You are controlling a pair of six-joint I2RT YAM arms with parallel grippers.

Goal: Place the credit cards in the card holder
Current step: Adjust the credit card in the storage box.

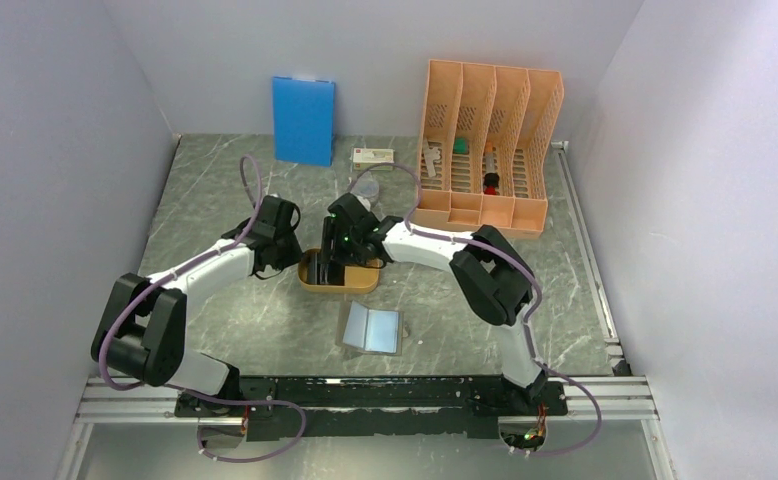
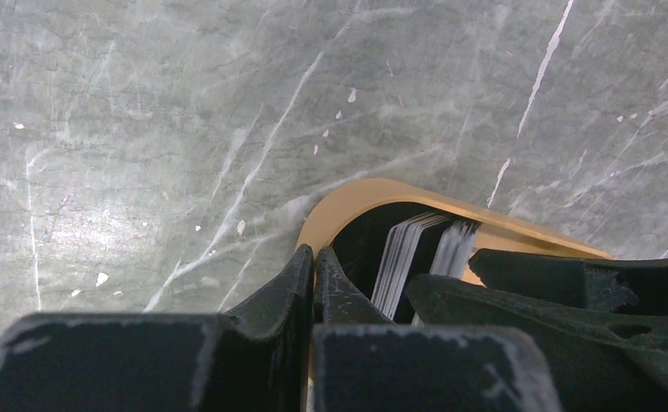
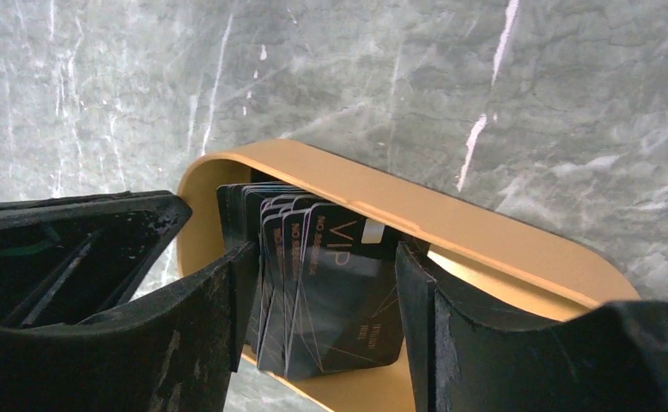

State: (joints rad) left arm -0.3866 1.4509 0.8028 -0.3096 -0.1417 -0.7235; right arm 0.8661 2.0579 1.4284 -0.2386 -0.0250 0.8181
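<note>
Since credit cards (image 3: 330, 292) stand edge-up in orange tray (image 3: 485, 232), right end effector (image 3: 326, 257) pinches them half-open — left end effector (image 2: 313, 268), shut on rim, likely steadies tray.

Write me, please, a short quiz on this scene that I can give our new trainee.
1. Is the wallet lying open or closed?
2. Where are the black cards? A: in the orange tray; B: in the wallet; C: in the file rack.
3. True or false: the left tool is shut and empty.
Key: 1 open; 2 A; 3 false.
</note>
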